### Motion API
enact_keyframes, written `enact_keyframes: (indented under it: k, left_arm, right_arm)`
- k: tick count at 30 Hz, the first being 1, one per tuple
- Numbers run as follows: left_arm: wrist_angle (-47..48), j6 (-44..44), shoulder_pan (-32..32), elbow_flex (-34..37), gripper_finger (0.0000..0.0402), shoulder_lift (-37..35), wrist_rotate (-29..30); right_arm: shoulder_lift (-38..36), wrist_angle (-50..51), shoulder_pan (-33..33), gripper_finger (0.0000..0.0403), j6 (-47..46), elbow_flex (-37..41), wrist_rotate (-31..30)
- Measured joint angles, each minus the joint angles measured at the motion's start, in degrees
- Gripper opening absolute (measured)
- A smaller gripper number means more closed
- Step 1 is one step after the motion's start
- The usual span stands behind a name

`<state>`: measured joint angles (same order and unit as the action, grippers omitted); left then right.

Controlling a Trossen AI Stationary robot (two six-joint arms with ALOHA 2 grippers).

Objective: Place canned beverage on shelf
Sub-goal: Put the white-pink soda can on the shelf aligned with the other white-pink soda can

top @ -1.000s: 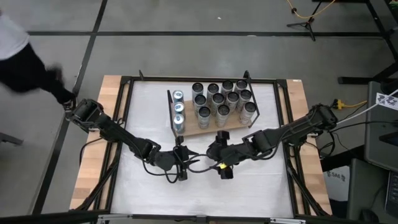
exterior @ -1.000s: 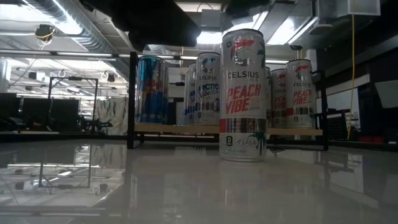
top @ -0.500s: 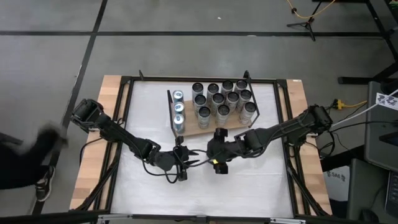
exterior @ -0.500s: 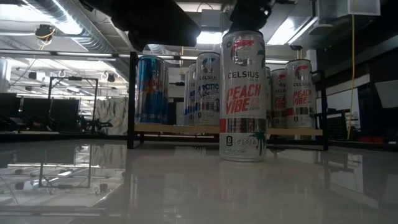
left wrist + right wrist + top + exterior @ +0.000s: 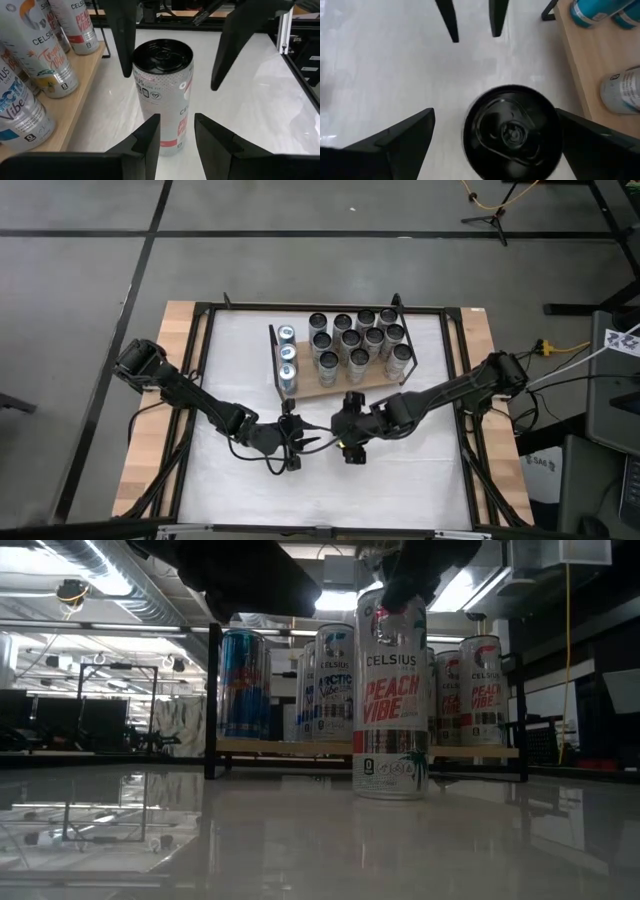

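Note:
A tall Celsius Peach Vibe can (image 5: 391,690) stands upright on its base on the white table, just in front of the shelf (image 5: 340,388). My right gripper (image 5: 495,114) hangs open over the can, one finger on either side of its black top (image 5: 512,131). Neither finger touches it. In the high view this gripper (image 5: 350,446) hides the can. My left gripper (image 5: 177,127) waits at the can's left side, pointing at it a little way off. Its fingers stand narrowly open with nothing between them.
The wooden shelf (image 5: 75,107) bears several upright Celsius cans (image 5: 355,340) and, at its left end, blue cans (image 5: 287,358). Black wire ends (image 5: 212,700) close off the shelf's sides. Bare white tabletop (image 5: 330,490) lies on the near side of both grippers.
My right gripper has come down over the standing can and shifted slightly toward the table's left, tipping more steeply downward. Its fingers now reach the level of the can's top, still open. The can and my left gripper have stayed where they were.

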<state>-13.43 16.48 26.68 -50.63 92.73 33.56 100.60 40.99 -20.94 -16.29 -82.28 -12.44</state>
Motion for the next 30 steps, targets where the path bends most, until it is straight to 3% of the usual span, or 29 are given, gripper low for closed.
enact_keyframes:
  k: [6, 17, 30]
  left_arm:
    - [0.08, 0.05, -0.02, 0.0, 0.0112, 0.0, 0.0]
    - [0.12, 0.07, -0.02, 0.0, 0.0112, 0.0, 0.0]
    - [0.11, 0.05, -0.02, 0.0, 0.0112, 0.02, 0.03]
  right_arm:
    - [0.04, -0.28, -0.03, 0.0374, 0.02, 0.0, 0.01]
    - [-0.04, 0.68, -0.01, 0.0239, -0.2, -0.09, -0.03]
    - [-4.8, 5.4, -0.03, 0.0242, 0.24, 0.03, 0.4]
